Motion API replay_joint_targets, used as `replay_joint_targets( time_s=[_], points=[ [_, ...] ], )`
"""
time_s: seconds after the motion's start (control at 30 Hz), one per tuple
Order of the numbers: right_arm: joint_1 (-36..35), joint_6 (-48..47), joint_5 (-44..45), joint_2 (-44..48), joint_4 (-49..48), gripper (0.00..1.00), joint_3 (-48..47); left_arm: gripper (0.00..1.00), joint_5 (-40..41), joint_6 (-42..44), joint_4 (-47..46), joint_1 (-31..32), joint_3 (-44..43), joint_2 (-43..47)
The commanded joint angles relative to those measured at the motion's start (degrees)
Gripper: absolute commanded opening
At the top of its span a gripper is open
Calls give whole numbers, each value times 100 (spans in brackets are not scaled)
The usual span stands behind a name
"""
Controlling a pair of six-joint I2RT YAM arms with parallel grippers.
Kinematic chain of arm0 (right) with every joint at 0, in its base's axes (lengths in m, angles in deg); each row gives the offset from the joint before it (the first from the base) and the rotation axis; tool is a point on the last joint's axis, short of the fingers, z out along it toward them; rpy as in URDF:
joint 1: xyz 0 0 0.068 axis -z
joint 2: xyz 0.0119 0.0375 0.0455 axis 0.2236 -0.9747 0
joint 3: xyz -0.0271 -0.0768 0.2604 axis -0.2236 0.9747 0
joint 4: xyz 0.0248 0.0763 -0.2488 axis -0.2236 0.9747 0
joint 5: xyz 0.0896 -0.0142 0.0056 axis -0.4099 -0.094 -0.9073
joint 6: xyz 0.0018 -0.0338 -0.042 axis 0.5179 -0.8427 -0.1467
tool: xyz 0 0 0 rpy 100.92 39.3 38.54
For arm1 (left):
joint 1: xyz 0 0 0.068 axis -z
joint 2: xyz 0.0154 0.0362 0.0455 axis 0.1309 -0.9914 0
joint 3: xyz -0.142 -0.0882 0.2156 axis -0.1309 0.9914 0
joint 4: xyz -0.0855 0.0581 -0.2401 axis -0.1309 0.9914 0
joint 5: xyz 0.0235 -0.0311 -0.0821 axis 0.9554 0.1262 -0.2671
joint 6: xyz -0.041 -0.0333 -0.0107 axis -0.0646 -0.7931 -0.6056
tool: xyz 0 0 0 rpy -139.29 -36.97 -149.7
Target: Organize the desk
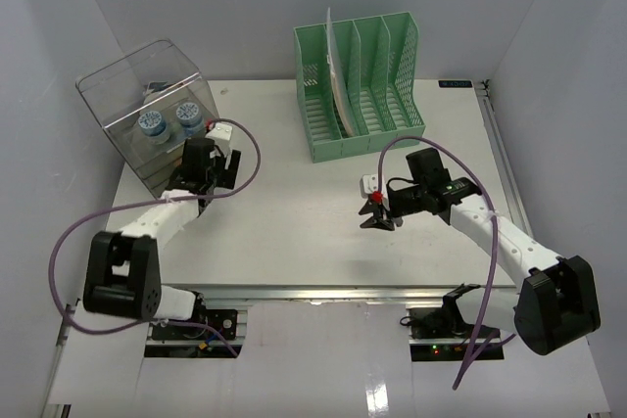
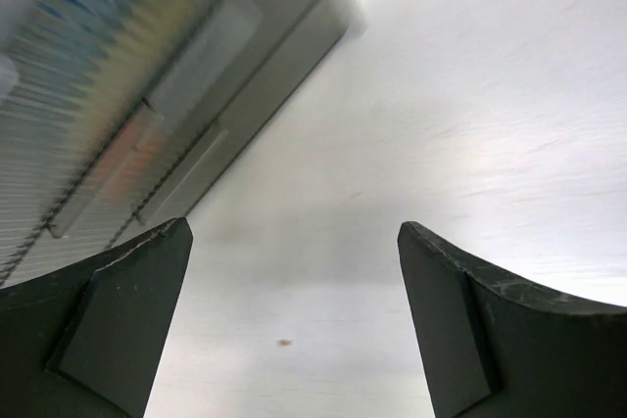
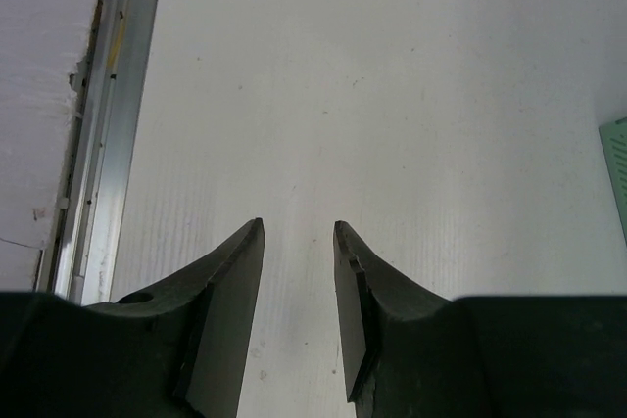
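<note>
Left gripper (image 2: 294, 232): jaws wide, empty, just beside the clear plastic box (image 1: 127, 134) at the far-left of the flat white desk (image 1: 294, 242). Right gripper (image 3: 299, 227): narrow gap, nothing between the jaws, over desk centre-right. Bare desk lies just past its tips, toward the green slotted file rack (image 1: 362, 95). My call: right arm is nearer.

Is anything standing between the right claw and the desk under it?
Nothing visible does. The right claw hangs over bare desk, its jaws slightly apart and empty. The green rack lies off to the side.
</note>
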Motion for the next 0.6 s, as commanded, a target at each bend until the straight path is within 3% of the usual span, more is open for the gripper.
replay_joint_targets(
  time_s=[0.0,0.13,0.27,0.4,0.5,0.57],
  points=[
    [211,336,-33,67,-260,42,4,98,-2277,-1256,424,4,114,1561],
    [395,521,-33,184,-421,45,73,98,-3878,-1635,442,4,492,2672],
    [572,853,14,318,-668,54,265,98,-4614,-1620,583,4,806,3562],
    [837,1670,367,392,-1284,69,415,98,-4830,-1654,592,4,1235,4370],
    [1134,2235,502,299,-1379,90,350,98,-4882,-1754,503,4,1405,4689],
    [1475,2392,498,268,-1389,90,282,98,-4770,-1706,553,4,1368,4741]
  ],
)
